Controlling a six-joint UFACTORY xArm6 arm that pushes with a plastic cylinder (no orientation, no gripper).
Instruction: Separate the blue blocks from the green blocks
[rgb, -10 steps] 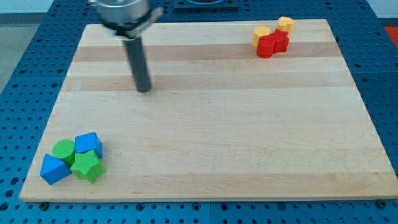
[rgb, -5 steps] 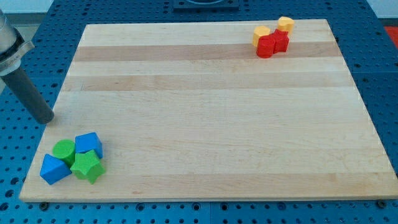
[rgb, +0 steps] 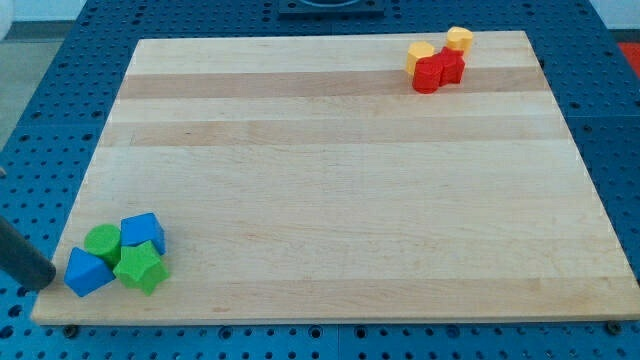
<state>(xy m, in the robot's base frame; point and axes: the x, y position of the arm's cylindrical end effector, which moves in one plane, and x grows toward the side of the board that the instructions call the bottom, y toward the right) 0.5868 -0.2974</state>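
Four blocks sit clustered at the view's bottom left of the wooden board (rgb: 330, 180). A blue cube (rgb: 142, 232) is at the cluster's top right, a green cylinder (rgb: 102, 241) at its top left, a blue block (rgb: 87, 272) at its bottom left, and a green star-shaped block (rgb: 139, 268) at its bottom right. They touch one another. My tip (rgb: 44, 284) is at the board's left edge, just left of the lower blue block, close to it but apart. Most of the rod is cut off by the view's left edge.
Two yellow blocks (rgb: 421, 52) (rgb: 459, 39) and two red blocks (rgb: 429, 73) (rgb: 450, 67) sit clustered at the view's top right of the board. A blue perforated table (rgb: 610, 120) surrounds the board.
The rod has moved from the upper middle-left of the board off its left edge and down to the bottom left, beside the lower blue block. No block has moved.
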